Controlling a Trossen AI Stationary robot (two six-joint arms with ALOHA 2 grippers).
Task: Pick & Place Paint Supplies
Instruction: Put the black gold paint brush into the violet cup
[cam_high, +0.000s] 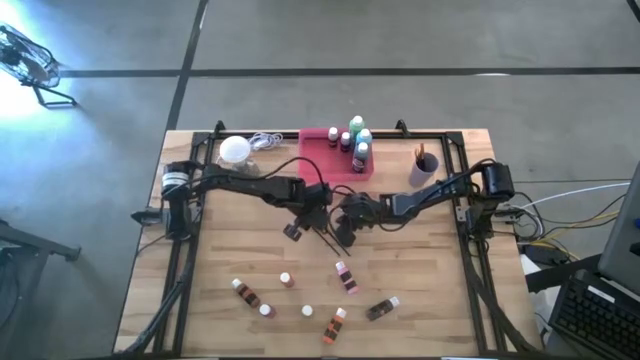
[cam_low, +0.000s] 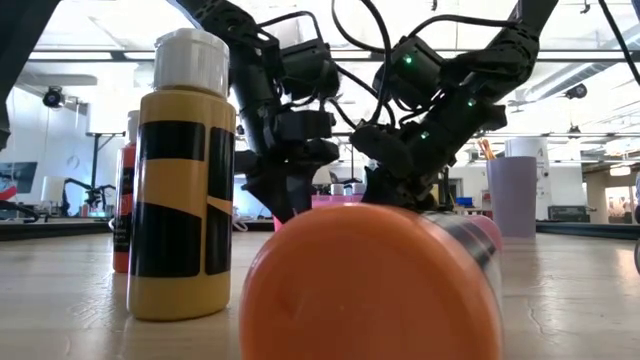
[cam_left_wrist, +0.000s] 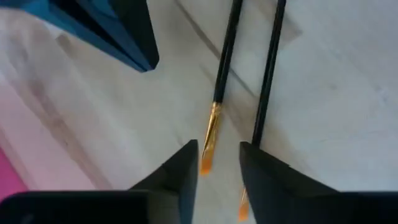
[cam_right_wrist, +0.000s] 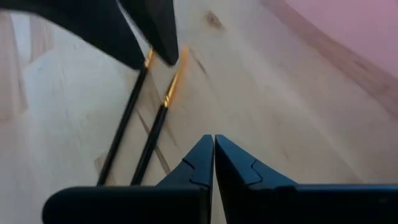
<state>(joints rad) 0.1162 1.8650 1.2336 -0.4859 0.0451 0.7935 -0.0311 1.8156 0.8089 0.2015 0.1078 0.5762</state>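
In the lower middle of the high view, the table (cam_high: 210, 300) carries both arms, which meet over its middle. On the far side of both grippers lies the pink tray (cam_high: 322, 160), with green and blue bottles (cam_high: 358, 138) and a few small ones standing on it. Beside the tray, beyond the right gripper, stands a pale cup (cam_high: 424, 168) with brush handles sticking out of it. Beyond the left gripper, at the far edge, sits a clear jar with a white lid (cam_high: 234, 149), beside a coiled white cord.

On the near side of both grippers, well apart from them, small white-capped bottles (cam_high: 345, 276) lie scattered or stand on the wood. In the low view one yellow-and-black bottle (cam_low: 183, 180) stands upright and an orange one (cam_low: 370, 285) lies on its side right at the camera.

Two thin dark brushes (cam_high: 332, 238) lie side by side on the table between the grippers.

The left gripper (cam_left_wrist: 217, 163) is low over the brushes, fingers narrowly parted, with one orange bristle tip (cam_left_wrist: 207, 158) lying between them and the second brush (cam_left_wrist: 264, 93) just beside its finger. The right gripper (cam_right_wrist: 214, 149) is pressed closed on nothing, near the table, with both brushes just beside it.
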